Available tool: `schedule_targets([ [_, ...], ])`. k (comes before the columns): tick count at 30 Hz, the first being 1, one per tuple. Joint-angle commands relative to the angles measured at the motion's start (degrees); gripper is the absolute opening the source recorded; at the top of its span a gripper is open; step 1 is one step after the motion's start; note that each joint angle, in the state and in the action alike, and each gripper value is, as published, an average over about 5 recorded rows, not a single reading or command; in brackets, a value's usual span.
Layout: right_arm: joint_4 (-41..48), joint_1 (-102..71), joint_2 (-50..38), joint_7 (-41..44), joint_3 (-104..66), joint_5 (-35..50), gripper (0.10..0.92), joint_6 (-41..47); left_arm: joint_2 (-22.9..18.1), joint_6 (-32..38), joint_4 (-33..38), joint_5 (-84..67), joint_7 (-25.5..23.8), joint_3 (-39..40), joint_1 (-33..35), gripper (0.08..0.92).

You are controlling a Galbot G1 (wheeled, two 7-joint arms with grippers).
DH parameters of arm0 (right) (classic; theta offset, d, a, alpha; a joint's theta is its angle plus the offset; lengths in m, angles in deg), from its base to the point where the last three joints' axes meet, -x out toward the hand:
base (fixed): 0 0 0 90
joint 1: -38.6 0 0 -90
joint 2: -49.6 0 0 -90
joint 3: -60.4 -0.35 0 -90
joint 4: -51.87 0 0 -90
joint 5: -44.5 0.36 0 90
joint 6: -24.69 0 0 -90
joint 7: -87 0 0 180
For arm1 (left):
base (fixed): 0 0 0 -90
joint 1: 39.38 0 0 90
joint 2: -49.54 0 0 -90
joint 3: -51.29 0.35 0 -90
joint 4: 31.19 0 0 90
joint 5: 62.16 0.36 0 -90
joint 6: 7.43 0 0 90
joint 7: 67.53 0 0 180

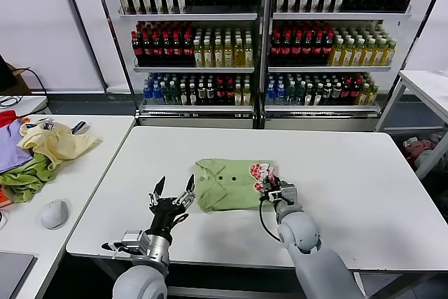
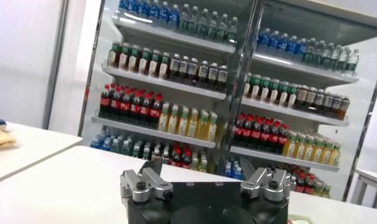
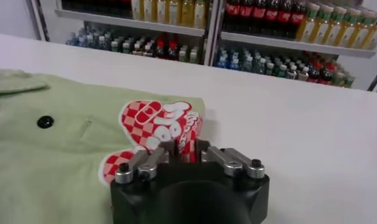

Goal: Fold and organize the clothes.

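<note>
The sage-green shirt (image 1: 227,185) lies folded into a rough rectangle on the white table (image 1: 350,173), about centre. Collar faces my left; two dark buttons (image 3: 45,122) show on the placket in the right wrist view. The red-and-white checkered print (image 3: 155,131) sits at the shirt's right end.

My right gripper (image 1: 269,188) is down at that right end — fingers drawn together, pinching the fabric right at the print. In the right wrist view the fingertips (image 3: 187,148) meet over the red-and-white patch, with cloth bunched up between them. A black cable (image 1: 262,218) loops off the wrist over the table.

My left gripper (image 1: 172,197) is just beside the shirt's left edge, not touching it. Fingers spread wide and pointing up and away, nothing between them. The left wrist view confirms it: both finger bases (image 2: 143,182) well apart, and beyond them only table top and the drink shelves (image 1: 262,33).

To my far left is a second table (image 1: 70,187) carrying a pile of garments — pale yellow one (image 1: 56,141) on top, a darker green one (image 1: 24,176) below it, a purple one (image 1: 12,146) at the edge. A small grey rounded object (image 1: 54,213) sits nearer the front of that table.
</note>
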State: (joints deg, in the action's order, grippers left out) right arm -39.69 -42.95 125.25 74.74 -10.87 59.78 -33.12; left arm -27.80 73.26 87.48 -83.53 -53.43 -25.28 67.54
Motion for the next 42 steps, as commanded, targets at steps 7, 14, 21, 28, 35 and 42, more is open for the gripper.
schedule_targets([
  [7, -0.93, 1.60, -9.17, 8.27, -6.59, -3.03, 0.125, -6.57, 0.25, 0.22, 2.38, 1.62, -0.08, -0.59, 2.85, 0.823],
  [14, -4.79, -3.79, -9.03, 7.25, -8.08, -3.79, 0.169, -16.00, -0.46, 0.26, 3.34, 3.24, -0.29, -0.16, 4.21, 0.823],
  [21, -12.44, -12.03, -8.79, 5.08, -12.81, -3.79, 0.372, -19.39, -1.08, 0.38, 4.84, 5.16, -0.79, 0.10, 6.18, 0.823],
  [28, -24.63, -23.26, -8.89, 5.62, -19.52, -2.69, 0.570, -21.41, -1.51, 0.81, 6.48, 7.02, -1.49, 0.29, 8.45, 0.823],
  [35, -30.89, -32.54, -8.28, 6.25, -24.41, 0.05, 0.757, -23.14, -1.52, 0.73, 7.66, 8.20, -1.92, -0.14, 9.58, 0.823],
  [42, -33.02, -36.21, -6.62, 5.39, -24.28, -1.93, 0.822, -26.24, -1.33, 0.32, 8.59, 8.74, -2.27, -0.58, 10.23, 0.823],
])
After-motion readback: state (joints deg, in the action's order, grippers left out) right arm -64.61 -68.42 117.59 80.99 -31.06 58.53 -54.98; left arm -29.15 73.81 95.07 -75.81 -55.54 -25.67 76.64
